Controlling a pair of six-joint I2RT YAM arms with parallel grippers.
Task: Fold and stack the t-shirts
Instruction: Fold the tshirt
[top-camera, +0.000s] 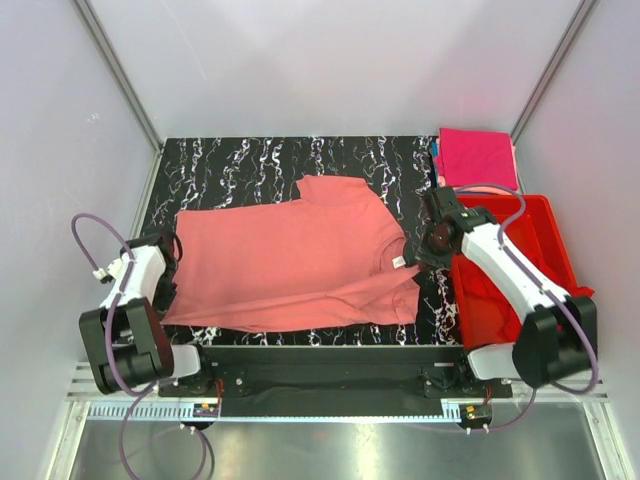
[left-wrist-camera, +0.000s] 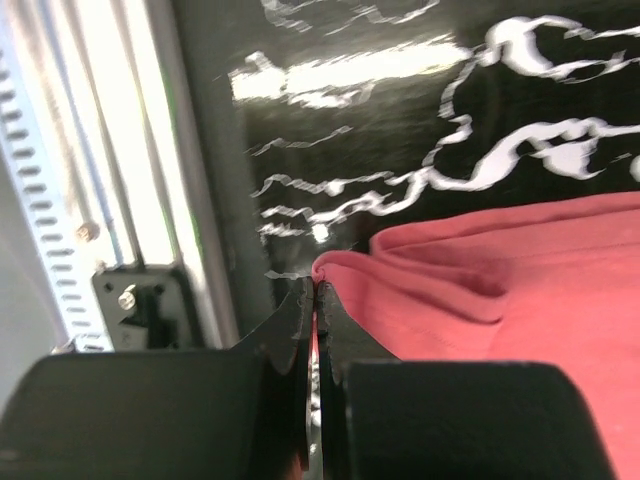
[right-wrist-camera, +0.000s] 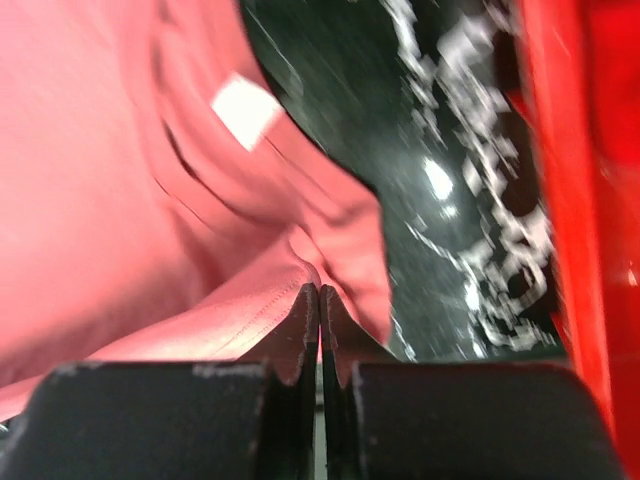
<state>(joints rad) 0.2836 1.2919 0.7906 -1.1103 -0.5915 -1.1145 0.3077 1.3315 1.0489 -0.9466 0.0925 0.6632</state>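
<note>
Entry, both arms on the workpiece.

My left gripper (left-wrist-camera: 316, 292) is clenched, the two fingers pressed flat together. A sliver of pink cloth shows in the seam between them, so I log it as grasping the salmon-pink t-shirt (top-camera: 300, 265) at its left edge, the hem end. The fabric bunches into a small ridge right at the fingertips. Beside it lies bare black marbled table (top-camera: 250, 160), with the table's metal side rail (left-wrist-camera: 110, 150) further left.

My right gripper (right-wrist-camera: 320, 296) is likewise clamped tight, no gap visible. It pinches a raised fold of the same shirt just beside the neck opening. The white label (right-wrist-camera: 245, 108) inside the collar sits a little beyond the fingertips. The wrist view is blurred, so I cannot read the label.

Shirt position: spread mostly flat across the middle of the table, hem to my left, collar to my right. One sleeve points to the far side, the other lies along the near edge.

A magenta-pink t-shirt (top-camera: 478, 158) lies folded at the far right corner of the table. The red plastic bin (top-camera: 545, 208) stands on the right, just beside my right arm.
</note>
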